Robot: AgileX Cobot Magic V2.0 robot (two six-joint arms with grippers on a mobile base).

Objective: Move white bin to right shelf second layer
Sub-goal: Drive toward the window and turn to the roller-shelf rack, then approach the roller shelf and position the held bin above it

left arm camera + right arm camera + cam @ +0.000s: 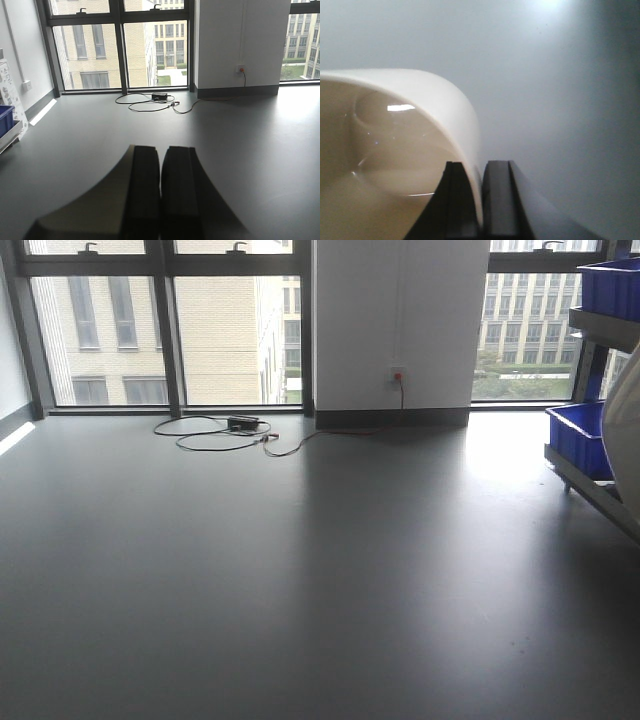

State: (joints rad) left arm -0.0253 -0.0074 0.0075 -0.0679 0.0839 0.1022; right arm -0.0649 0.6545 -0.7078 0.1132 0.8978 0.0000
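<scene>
The white bin (395,130) fills the left of the right wrist view, cream and glossy, its hollow inside facing the camera. My right gripper (481,167) is shut on its wall, one finger inside and one outside, above bare grey floor. In the front view a pale blurred shape (626,435) at the right edge looks like the same bin. Behind it stands the right shelf (600,332), showing two steel levels that carry blue crates; I cannot tell which is the second layer. My left gripper (161,150) is shut on nothing, pointing over the floor.
Blue crates (580,435) (610,288) sit on the shelf levels. A black cable and power brick (242,424) lie on the floor near the windows. A white pillar (400,325) stands at the back. Another blue crate (5,117) shows at the left wrist view's left edge.
</scene>
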